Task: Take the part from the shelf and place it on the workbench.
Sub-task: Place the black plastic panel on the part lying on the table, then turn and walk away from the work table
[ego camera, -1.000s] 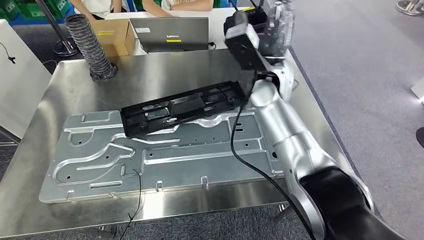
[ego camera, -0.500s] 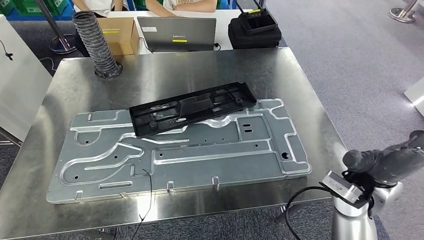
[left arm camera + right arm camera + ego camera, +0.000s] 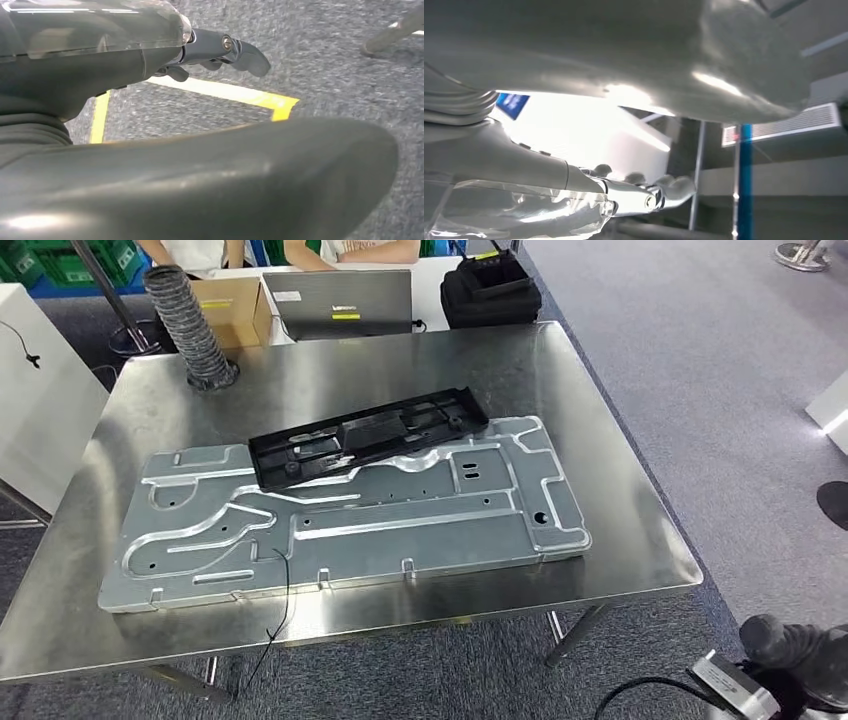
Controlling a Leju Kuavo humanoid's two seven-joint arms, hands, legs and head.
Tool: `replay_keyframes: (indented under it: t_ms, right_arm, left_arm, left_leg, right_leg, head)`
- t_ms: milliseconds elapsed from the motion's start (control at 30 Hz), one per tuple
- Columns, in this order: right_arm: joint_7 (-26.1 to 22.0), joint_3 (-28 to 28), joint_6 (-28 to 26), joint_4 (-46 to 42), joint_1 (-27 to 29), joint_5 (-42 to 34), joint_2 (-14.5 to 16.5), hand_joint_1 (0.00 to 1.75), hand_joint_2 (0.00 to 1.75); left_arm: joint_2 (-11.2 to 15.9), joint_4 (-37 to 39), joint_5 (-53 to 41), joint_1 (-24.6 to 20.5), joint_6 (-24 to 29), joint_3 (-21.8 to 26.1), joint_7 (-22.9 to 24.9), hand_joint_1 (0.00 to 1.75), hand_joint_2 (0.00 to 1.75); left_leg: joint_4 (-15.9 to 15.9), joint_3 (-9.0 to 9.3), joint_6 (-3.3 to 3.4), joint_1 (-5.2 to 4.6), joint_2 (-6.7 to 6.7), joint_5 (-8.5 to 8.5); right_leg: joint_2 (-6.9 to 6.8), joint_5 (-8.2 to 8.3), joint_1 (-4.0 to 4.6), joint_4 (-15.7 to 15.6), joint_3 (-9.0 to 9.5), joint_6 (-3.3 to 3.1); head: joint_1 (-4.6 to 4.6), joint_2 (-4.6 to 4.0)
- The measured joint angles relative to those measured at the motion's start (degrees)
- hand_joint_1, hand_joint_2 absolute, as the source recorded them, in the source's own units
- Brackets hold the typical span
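The long black plastic part point(image 3: 370, 435) lies flat on the back edge of a large stamped metal plate point(image 3: 400, 530), which covers much of the steel workbench point(image 3: 620, 490). No hand touches it. My right hand point(image 3: 800, 650) hangs low beside the bench's near right corner. In the right wrist view the right hand point(image 3: 639, 192) has its fingers stretched out and holds nothing. My left hand point(image 3: 220, 50) hangs over grey carpet with yellow tape, fingers extended and empty.
At the bench's far edge stand a ribbed grey hose point(image 3: 185, 325), a cardboard box point(image 3: 235, 310), a laptop point(image 3: 340, 302) and a black bag point(image 3: 490, 290). People point(image 3: 350, 250) sit behind them. A thin black cable point(image 3: 280, 610) trails off the front edge. A white panel point(image 3: 40, 410) stands at the left.
My right arm has pulled back from the black part and dropped to the lower right, off the bench. The part stays on the plate. The view has shifted a little.
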Motion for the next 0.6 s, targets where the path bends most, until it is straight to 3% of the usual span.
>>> replay_keyframes:
  t_ms: [67,100,167,233,300,333,400,433,467,567,600]
  right_arm:
    - [0.4,-1.1,0.0,0.1,1.2,0.3,0.7,0.0,0.0]
    - [0.8,-1.6,0.0,0.4,1.7,0.5,1.1,0.0,0.0]
    - [1.9,-2.5,0.0,1.3,2.6,0.6,1.4,0.0,0.0]
    - [3.0,-3.4,0.0,3.0,3.4,0.3,1.7,0.0,0.0]
    - [3.8,-4.4,0.0,5.2,4.0,-0.3,1.9,0.0,0.0]
    - [4.0,-4.9,0.0,6.5,4.1,-0.7,2.1,0.0,0.0]
    - [4.5,-6.0,0.0,9.4,4.1,-1.4,2.2,0.0,0.0]
    - [4.7,-6.6,0.0,11.0,4.1,-1.7,2.3,0.0,0.0]
    - [4.9,-7.4,0.0,12.6,4.0,-1.9,2.4,0.0,0.0]
    - [5.3,-9.6,0.5,17.8,3.3,-2.2,2.4,0.0,0.0]
    - [5.4,-10.4,0.8,20.2,2.9,-2.3,2.4,0.0,0.0]
  left_arm:
    - [0.0,0.0,-0.3,0.0,-0.2,0.1,0.0,0.0,0.0]
    - [0.0,0.0,-0.4,-0.1,-0.2,0.2,0.0,0.0,0.0]
    - [0.0,0.0,-0.7,-0.2,-0.1,0.3,0.1,0.0,0.0]
    - [0.0,-0.1,-1.0,-0.4,-0.1,0.6,0.2,0.0,0.0]
    - [-0.1,-0.2,-1.3,-0.7,0.0,0.9,0.3,0.0,0.0]
    - [-0.1,-0.3,-1.4,-0.8,0.0,1.0,0.4,0.0,0.0]
    - [-0.3,-0.3,-1.7,-0.9,0.2,1.3,0.7,0.0,0.0]
    - [-0.4,-0.3,-1.8,-0.9,0.4,1.4,0.9,0.0,0.0]
    - [-0.6,-0.3,-1.9,-0.9,0.5,1.5,1.0,0.0,0.0]
    - [-0.8,-0.4,-2.4,-0.9,0.6,1.7,1.2,0.0,0.0]
    - [-0.8,-0.4,-2.6,-0.9,0.6,1.7,1.3,0.0,0.0]
  left_leg:
    - [7.2,-1.37,-0.25,0.03,0.02,-5.76]
    - [10.1,-1.45,-0.32,0.03,0.02,-6.74]
    - [11.0,0.64,-0.18,0.02,0.02,-5.24]
    - [4.5,6.65,0.46,-0.15,0.02,-3.37]
    - [-3.6,12.37,1.2,-0.58,0.01,-4.13]
    - [-5.7,13.65,1.51,-0.78,0.0,-4.73]
    - [-6.7,13.48,2.16,-0.89,0.08,-4.17]
    - [-6.9,13.1,2.57,-0.82,0.22,-3.53]
    - [-7.1,12.5,2.99,-0.75,0.38,-2.74]
    - [-7.2,9.85,3.5,-0.73,0.67,-0.48]
    - [-7.1,8.88,3.43,-0.74,0.7,0.25]
  right_leg:
    - [-0.1,1.27,0.3,0.1,-1.59,-0.34]
    - [-0.15,1.85,0.45,0.2,-2.39,-0.38]
    - [-0.2,3.0,0.71,0.5,-4.13,-0.33]
    - [-0.19,4.09,0.9,1.0,-5.82,-0.1]
    - [-0.26,5.05,1.02,1.4,-6.81,0.38]
    - [-0.3,5.48,0.98,1.5,-6.97,0.7]
    - [-0.3,6.38,0.75,1.4,-7.1,1.4]
    - [-0.19,5.85,0.62,1.8,-7.37,1.77]
    - [-0.08,4.27,0.5,2.9,-7.87,2.1]
    - [0.07,-4.35,0.06,11.6,-10.08,2.96]
    - [0.08,-5.85,-0.09,14.9,-10.44,3.19]
  head:
    - [-0.01,0.0]
    - [0.0,-0.01]
    - [-0.01,-0.01]
    - [-0.01,0.0]
    - [-0.01,0.01]
    - [-0.01,0.02]
    - [0.01,0.01]
    - [0.01,0.01]
    - [0.01,0.0]
    - [0.01,-0.01]
    - [0.01,0.0]
